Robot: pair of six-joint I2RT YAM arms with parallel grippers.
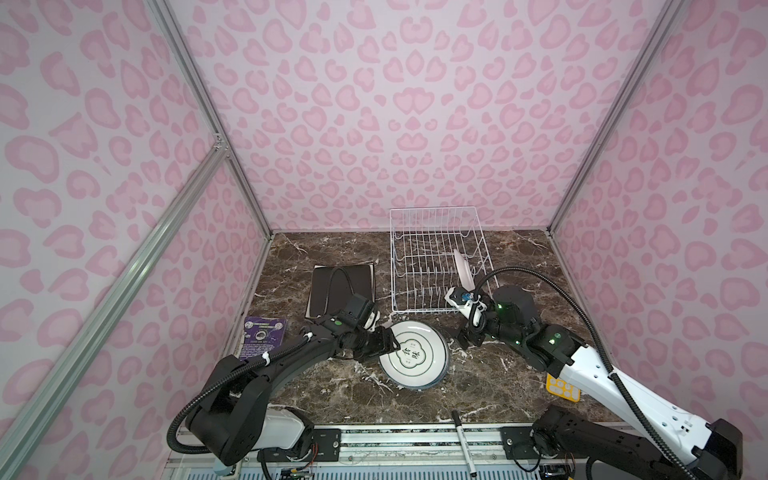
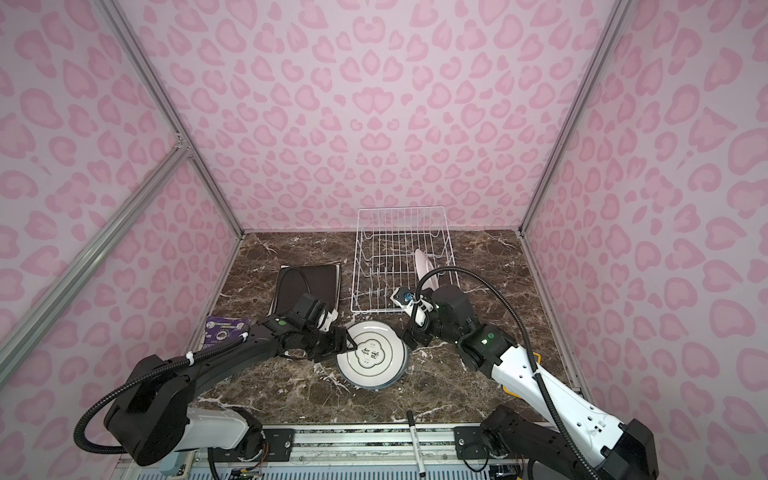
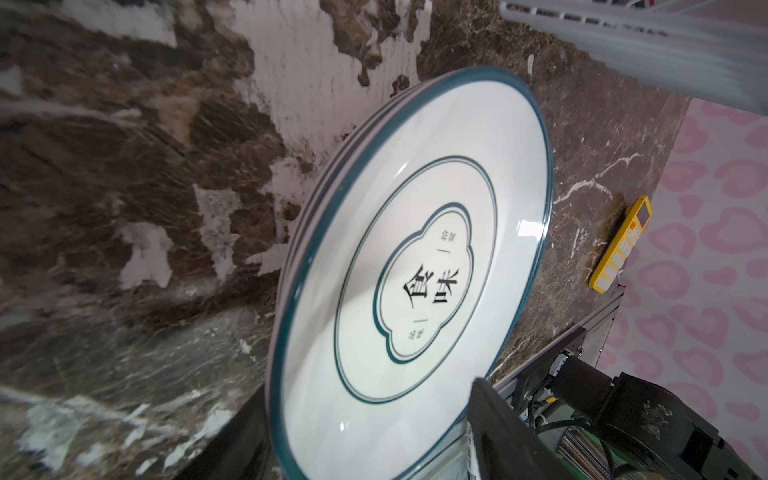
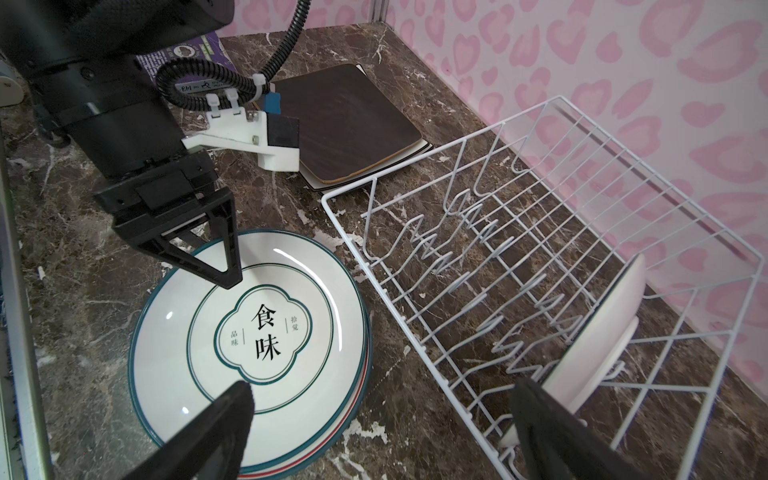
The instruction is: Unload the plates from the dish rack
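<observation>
The rack, beside the open, empty right pincer, holds one plate on edge; the open left pincer straddles the rim of the stack.

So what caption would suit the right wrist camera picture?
Seen past the open right gripper: stacked round white teal-rimmed plates beside a white wire dish rack holding one white plate on edge.

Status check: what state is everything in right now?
dish rack: flat on table, one plate left inside
last plate: standing on edge in rack
round plates: stacked face-up on table
square plates: stacked flat on table
left gripper: open, at round stack's rim
right gripper: open, empty
</observation>
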